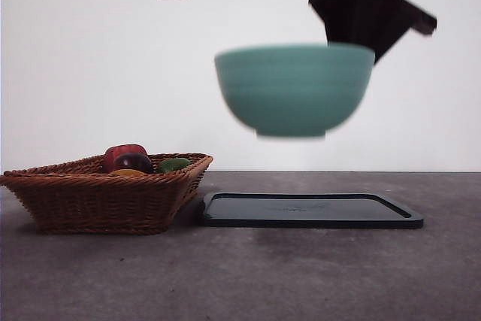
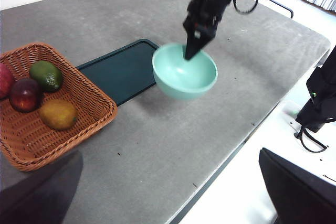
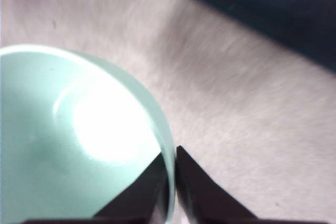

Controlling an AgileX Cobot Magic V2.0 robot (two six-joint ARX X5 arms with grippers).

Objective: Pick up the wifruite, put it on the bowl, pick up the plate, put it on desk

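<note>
The right pincer (image 1: 342,44) is clamped on the rim of the bowl (image 1: 294,88), one jaw inside and one outside, and holds it in the air above the table in front of the dark tray (image 1: 310,210). In the front view the grip sits at about 1 o'clock on the bowl's rim; the bowl is blurred, so it is probably in motion. The bowl looks empty in both wrist views.

The task words do not match neatly here: the fruit has not gone into the bowl, and the thing being carried is the bowl, not a plate. My reading is that the step in hand is moving the bowl to a spot on the surface (image 1: 248,276). The next move calls for lowering it level until its foot rests flat, clear of the tray's raised edge, before the jaws let go; a one-sided rim grip could let it tilt.

The orange-brown fruit (image 2: 58,114) lies in the wicker basket (image 2: 79,135), beside a dark red fruit (image 2: 25,94) and a green fruit (image 2: 46,75). From the bowl, in the left wrist view, it sits at about 8 o'clock, well apart from the right pincer.

The left pincer is visible only in the left wrist view, and its jaws stand wide open.
</note>
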